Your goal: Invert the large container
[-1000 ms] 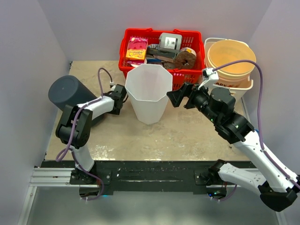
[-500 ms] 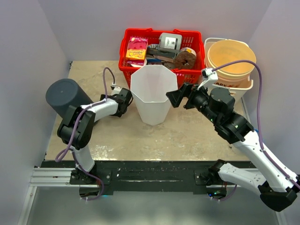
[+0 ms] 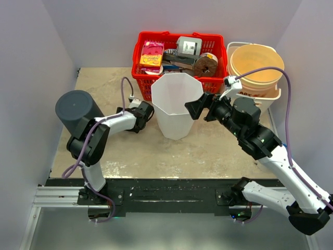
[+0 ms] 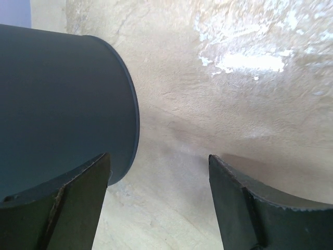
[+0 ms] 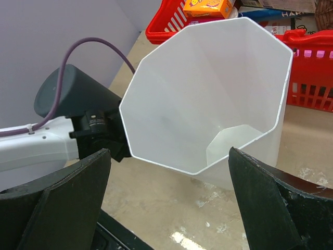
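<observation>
One white octagonal plastic container [image 3: 176, 99] has slid right, mid-frame; left tool [image 3: 147, 111] and right tool [image 3: 192, 108] both gape, released.

From above, we cannot tell whether the left end effector [image 3: 147, 112] touches the white container [image 3: 177, 112], nor whether the right end effector [image 3: 193, 108] meets its rim; the dark tips are too small to tell. The container's rim hides the middle of the near wall of the red basket [image 3: 139, 57] at the counter's far edge. In the left wrist view, the dark cylinder [image 4: 57, 99] runs off the left edge, its lower part behind a finger. In the right wrist view, the top and right edges cut the basket, and the bottom edge cuts both fingers.
</observation>
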Robot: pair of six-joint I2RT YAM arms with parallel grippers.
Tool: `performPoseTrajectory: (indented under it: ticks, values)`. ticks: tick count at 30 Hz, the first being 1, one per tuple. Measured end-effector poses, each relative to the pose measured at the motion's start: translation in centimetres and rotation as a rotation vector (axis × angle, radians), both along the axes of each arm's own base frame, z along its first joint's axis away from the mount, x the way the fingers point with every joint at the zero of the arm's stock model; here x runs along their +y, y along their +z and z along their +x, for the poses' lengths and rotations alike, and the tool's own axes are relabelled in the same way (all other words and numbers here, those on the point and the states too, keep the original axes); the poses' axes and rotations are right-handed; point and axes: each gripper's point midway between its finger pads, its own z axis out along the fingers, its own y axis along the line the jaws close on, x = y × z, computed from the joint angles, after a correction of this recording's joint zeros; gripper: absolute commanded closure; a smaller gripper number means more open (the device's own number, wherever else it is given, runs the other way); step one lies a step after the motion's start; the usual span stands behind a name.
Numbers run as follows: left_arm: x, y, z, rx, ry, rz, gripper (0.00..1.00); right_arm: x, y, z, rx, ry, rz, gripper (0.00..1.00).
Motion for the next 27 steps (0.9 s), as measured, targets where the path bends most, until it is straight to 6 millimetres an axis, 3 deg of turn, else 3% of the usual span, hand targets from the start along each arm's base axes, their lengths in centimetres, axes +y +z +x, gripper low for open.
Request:
performPoseTrajectory:
  ticks: [7,18,27]
  values:
    - [-1.6,2.9,-0.3,-0.1,-0.006,-0.189,0.22,0.0,0.0,0.0,0.0,0.001,0.0,0.01]
    - [-2.7,5.0,-6.1,-0.251,0.073,-0.5,0.22,0.2,-0.3,0.2,0.007,0.002,-0.006,0.01]
    - [-0.6,3.4,-10.4,-0.297,0.281,-0.533,0.2,0.6,-1.0,0.6,0.025,0.003,-0.02,0.01]
